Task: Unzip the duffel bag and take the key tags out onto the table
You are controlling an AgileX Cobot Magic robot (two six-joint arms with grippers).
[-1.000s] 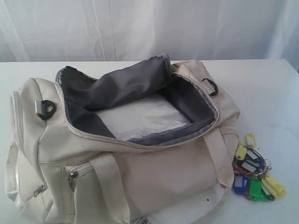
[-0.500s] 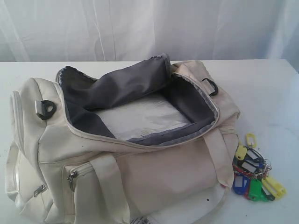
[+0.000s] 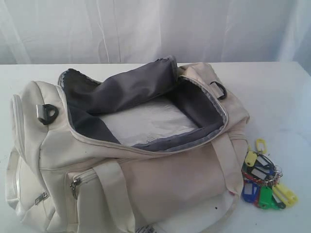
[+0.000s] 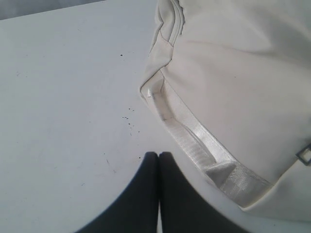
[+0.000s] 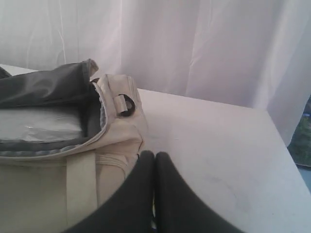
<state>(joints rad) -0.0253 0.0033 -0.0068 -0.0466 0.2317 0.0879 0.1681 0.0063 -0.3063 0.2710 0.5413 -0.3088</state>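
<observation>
- The duffel bag (image 3: 160,179) is plain cream, and its webbing straps (image 3: 114,194) are the same cream.
- Its lining (image 3: 126,90) is dark grey.
- The D-rings (image 3: 48,114) are dark, near black.
- The key tags (image 3: 265,177) are yellow, blue, green and red, with white label windows.
- The flat sheet (image 3: 146,121) inside the bag looks whitish; the view is too soft to show any pattern.
- The table (image 3: 277,92) is plain white with a few dark specks.
- The curtain (image 3: 146,29) is white.
- The left gripper (image 4: 159,160) and right gripper (image 5: 154,158) are black.

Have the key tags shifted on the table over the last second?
No. The key tags lie in the same spot on the table, just off the right end of the duffel bag in the exterior view.
</observation>
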